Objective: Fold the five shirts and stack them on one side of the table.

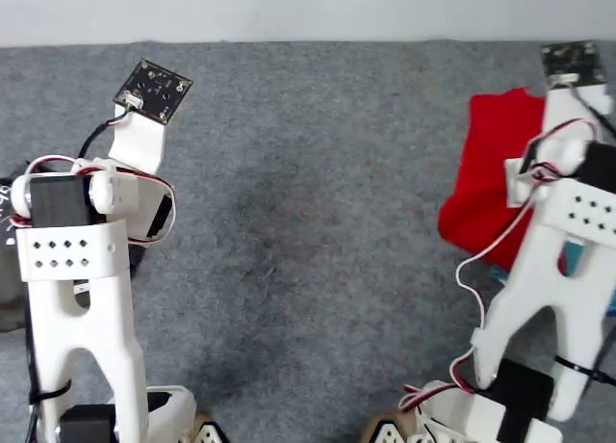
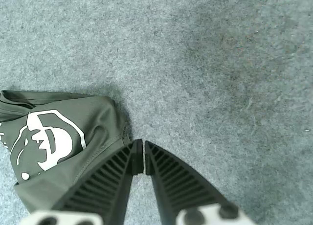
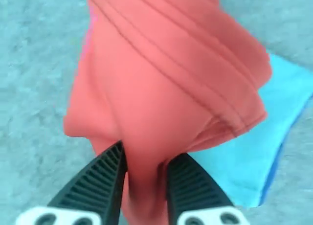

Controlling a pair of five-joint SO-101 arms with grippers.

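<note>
Fingers of the right gripper are clamped on a bunched fold of the red shirt, and the cloth gathers into creased ridges at the pinch. I judge this to be a hold for carrying it, so that it can be stacked. Beneath its far side lies a light blue shirt, so the red one is held above other laundry at the right side of the table.

The left gripper has its jaws pressed together on nothing. Its tip is just beside the edge of a dark green shirt with a white print, which lies flat and probably awaits its turn.

The wrist views give the grip and the print up close. The high view gives the layout instead: red cloth under the right arm, dark cloth at the left edge by the left arm, and grey table between them.
</note>
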